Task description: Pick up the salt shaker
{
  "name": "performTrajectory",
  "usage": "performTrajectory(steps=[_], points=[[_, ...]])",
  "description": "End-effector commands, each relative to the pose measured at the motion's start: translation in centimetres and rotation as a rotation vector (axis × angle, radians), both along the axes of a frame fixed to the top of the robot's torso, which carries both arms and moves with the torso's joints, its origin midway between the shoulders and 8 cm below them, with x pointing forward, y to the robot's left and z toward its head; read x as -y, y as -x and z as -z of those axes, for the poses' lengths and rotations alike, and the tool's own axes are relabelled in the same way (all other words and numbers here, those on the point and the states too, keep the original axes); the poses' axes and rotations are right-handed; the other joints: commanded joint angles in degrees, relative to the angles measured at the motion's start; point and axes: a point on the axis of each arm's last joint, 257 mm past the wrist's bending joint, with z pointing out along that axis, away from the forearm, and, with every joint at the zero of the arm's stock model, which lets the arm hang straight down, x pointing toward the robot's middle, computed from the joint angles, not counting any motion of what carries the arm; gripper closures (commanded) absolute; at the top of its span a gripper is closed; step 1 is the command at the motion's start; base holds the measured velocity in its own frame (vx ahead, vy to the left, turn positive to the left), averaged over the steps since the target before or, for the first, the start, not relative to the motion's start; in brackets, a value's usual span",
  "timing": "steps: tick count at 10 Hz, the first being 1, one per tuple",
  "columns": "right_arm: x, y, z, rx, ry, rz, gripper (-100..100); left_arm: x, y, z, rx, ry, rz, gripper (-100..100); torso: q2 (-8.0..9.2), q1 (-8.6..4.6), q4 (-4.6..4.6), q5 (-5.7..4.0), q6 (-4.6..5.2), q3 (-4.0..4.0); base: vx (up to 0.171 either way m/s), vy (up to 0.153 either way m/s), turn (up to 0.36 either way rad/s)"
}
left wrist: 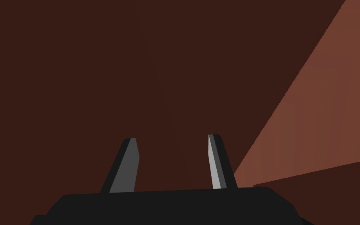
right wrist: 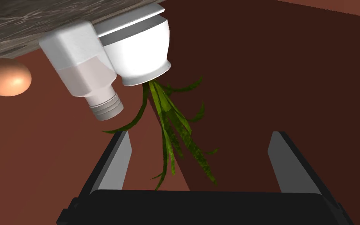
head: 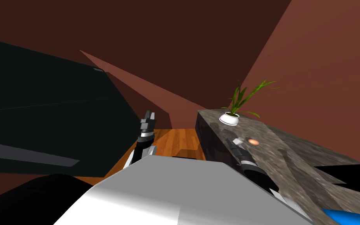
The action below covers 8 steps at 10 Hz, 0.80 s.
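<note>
To my right runs the grey mottled stone surface [head: 300, 156], with a white potted plant [head: 230, 118] near its far end. My left end effector [left wrist: 173, 137] hangs to the left of that surface, its fingers apart and holding nothing. My right end effector [right wrist: 200, 134] reaches over the surface, its fingers spread wide and empty. The salt shaker [right wrist: 82, 74], white with a ribbed grey cap, stands upright on the surface ahead of the right fingertips. It is clear of them and sits off to one finger's side rather than in the gap, nearer to me than the pot. A small orange egg-shaped thing [right wrist: 5, 77] lies just beside it.
</note>
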Motion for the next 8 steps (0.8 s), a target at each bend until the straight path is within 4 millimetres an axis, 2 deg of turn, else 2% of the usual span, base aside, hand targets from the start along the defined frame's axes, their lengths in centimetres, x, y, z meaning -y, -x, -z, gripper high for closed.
performTrajectory(steps=[1, 5, 6, 8], points=[[1.6, 1.3, 1.9, -0.068, 0.052, 0.034, -100, 0.0, 0.0, 0.0, 0.0, 0.0, 0.0, 0, 0.0, 0.0, 0.0, 0.0, 0.0, 0.0, 0.083, 0.071, -0.041], [5.6, 3.0, 3.8, -0.202, 0.177, 0.089, -100, 0.0, 0.0, 0.0, 0.0, 0.0, 0.0, 0, -0.05, -0.13, -0.01, -0.03, 0.0, -0.03, 0.087, 0.045, -0.064], [7.4, 3.6, 4.3, -0.26, 0.237, 0.11, -100, 0.0, 0.0, 0.0, 0.0, 0.0, 0.0, 0, -0.04, -0.1, -0.01, -0.03, 0.0, -0.03, 0.122, 0.055, -0.116], [9.2, 4.0, 4.5, -0.312, 0.296, 0.129, -100, 0.0, 0.0, 0.0, 0.0, 0.0, 0.0, 0, -0.18, -0.06, -0.04, -0.02, 0.01, -0.1, 0.115, 0.056, -0.105]])
